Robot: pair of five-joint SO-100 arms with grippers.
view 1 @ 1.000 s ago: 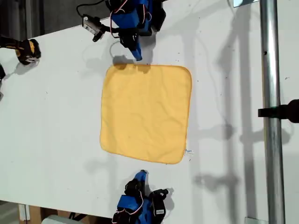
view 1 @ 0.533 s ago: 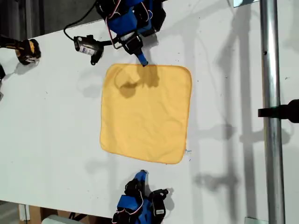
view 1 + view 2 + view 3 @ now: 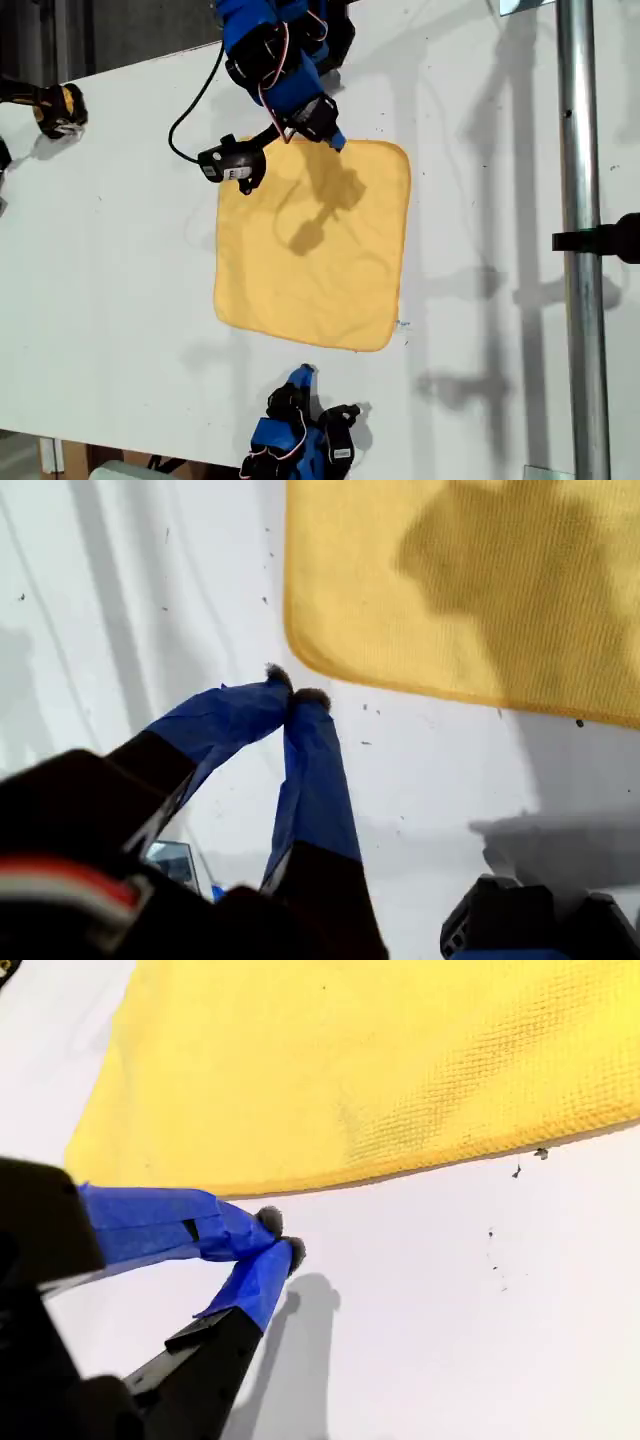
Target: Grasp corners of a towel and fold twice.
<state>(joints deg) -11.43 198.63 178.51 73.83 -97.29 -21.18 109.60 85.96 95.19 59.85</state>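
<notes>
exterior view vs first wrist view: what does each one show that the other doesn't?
Only the exterior view: most of the towel with three corners, a small white tag by one of them, both arms, and a metal pole at that view's right.
Only the first wrist view: my first tool close up, jaws together on nothing, tips just off one rounded corner.
Both: the yellow towel lying flat on the white table, with an arm's shadow across the cloth.

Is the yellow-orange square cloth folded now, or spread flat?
Spread flat: the yellow-orange square towel lies as one layer on the white table, its rounded corners showing.
</notes>
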